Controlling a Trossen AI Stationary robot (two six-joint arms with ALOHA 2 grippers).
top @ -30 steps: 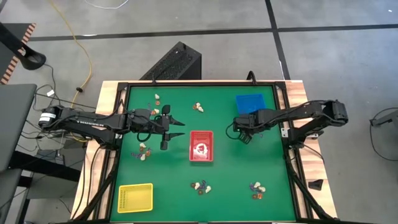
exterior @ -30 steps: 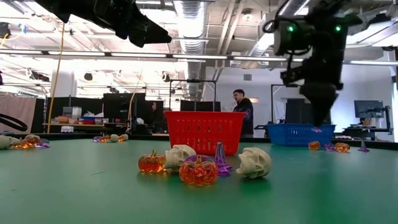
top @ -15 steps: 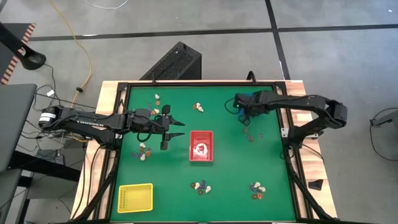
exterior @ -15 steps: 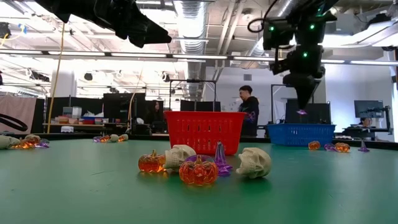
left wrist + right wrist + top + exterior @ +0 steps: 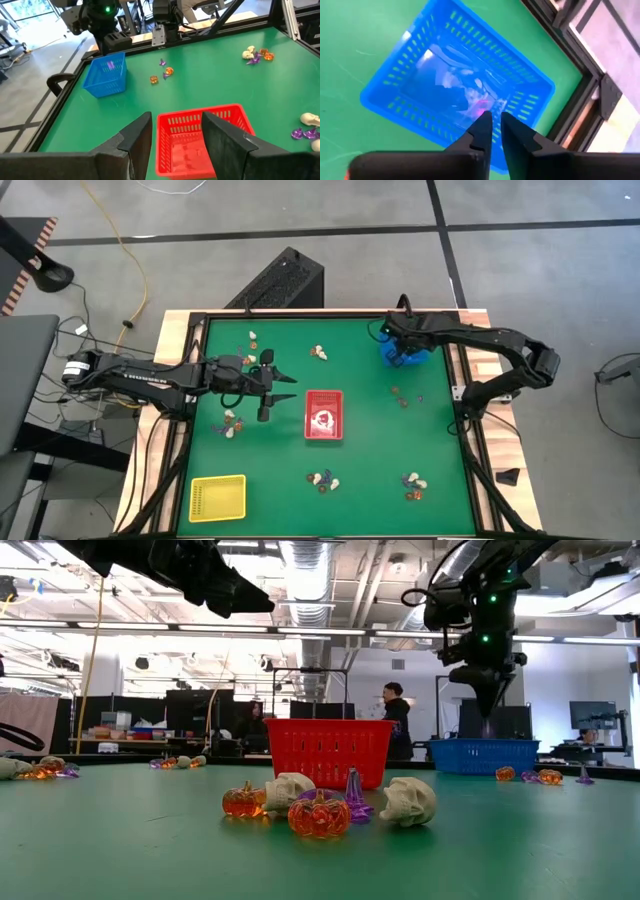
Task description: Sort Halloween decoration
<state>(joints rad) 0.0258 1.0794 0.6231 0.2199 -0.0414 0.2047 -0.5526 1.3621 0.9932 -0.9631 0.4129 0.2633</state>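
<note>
The right tool [image 5: 492,125] hangs over the blue tray [image 5: 408,348], fingers slightly parted around a purple trinket [image 5: 481,106] apparently dropping in; next, fetch from the bench [image 5: 360,440] clusters.

From overhead, my right arm covers most of the blue tray [image 5: 418,358], so I can't see into it there. In the right wrist view, a small pinkish thing [image 5: 481,105] near the fingertips is too blurred to name. The trinket clusters [image 5: 322,479] on the mat are too small overhead to sort by kind. The red tray [image 5: 200,137] is partly hidden behind my left fingers.
</note>
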